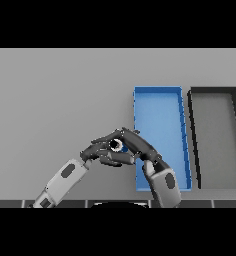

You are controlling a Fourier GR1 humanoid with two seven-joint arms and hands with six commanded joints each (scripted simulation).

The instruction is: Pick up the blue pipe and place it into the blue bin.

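Observation:
Only a small bit of the blue pipe (123, 148) shows, a blue patch beside a pale round end, just left of the blue bin's near-left wall. My left hand (101, 152) reaches in from the lower left, its fingers and thumb curled round the pipe. My right hand (140, 144) comes up from the lower edge and lies against the left hand from the right, its fingers fairly straight over the pipe and the bin's left rim. The long blue bin (160, 90) stands right of centre with nothing in it.
A dark grey bin (213, 90) of the same long shape stands right of the blue one, close alongside it. The grey table (55, 100) stretches to the left and far side.

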